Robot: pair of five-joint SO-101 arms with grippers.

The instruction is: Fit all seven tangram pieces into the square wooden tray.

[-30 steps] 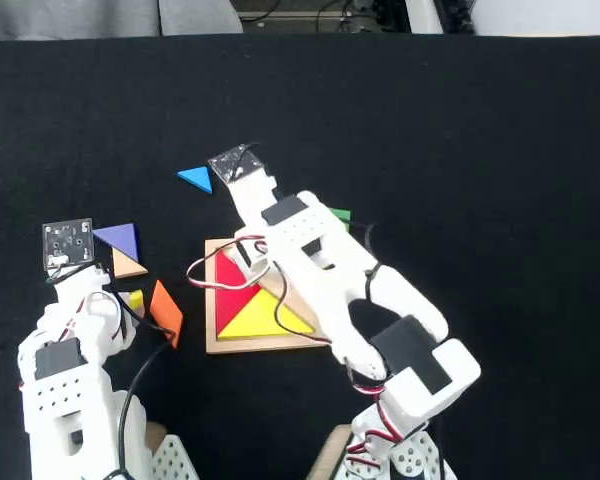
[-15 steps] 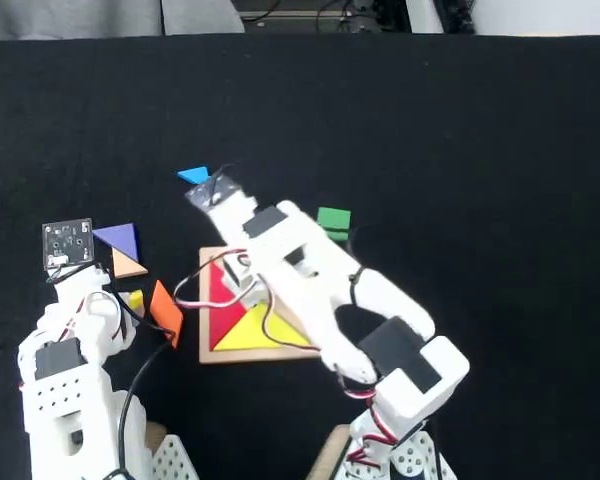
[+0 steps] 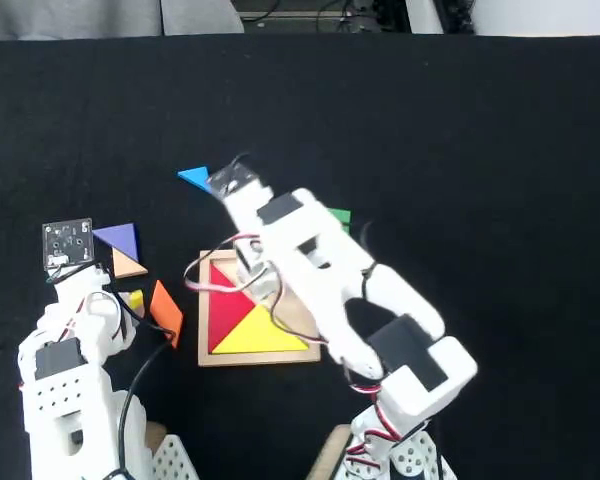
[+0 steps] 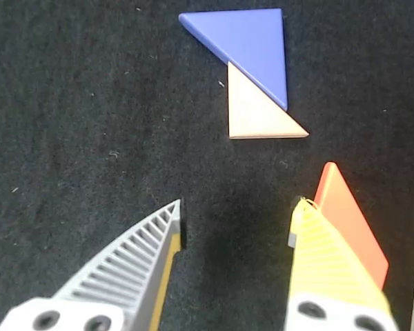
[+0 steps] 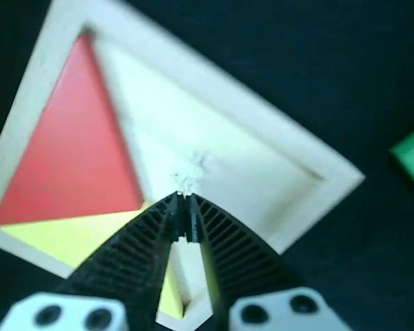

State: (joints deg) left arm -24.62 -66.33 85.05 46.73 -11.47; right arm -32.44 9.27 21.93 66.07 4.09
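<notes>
L gripper sits nearest the arm bases, low over the black cloth, jaws spread wide w/ nothing between them. Its yellow finger covers part of the orange parallelogram; touching or just above, can't tell. Just past the tips is the tan small triangle, long edge against the purple triangle.

The square wooden tray is mid-table, just beside the orange pc. Inside are the red big triangle on the L arm's side and the yellow big triangle along the near side, edges meeting. The rest of the floor is bare wood in the R wrist view. In the high view the R arm lies across the tray's far part and hides it. R gripper is black, fingers pinched together and holding nothing, tips over bare floor by the red/yellow seam. Contact w/ the wood is unclear.

Beyond the tray, the green square is mostly hidden behind the R arm and cut off at the edge in the R wrist view. Farthest is the blue small triangle on the cloth, one corner close to the R arm's camera board; any overlap is hard to judge.
</notes>
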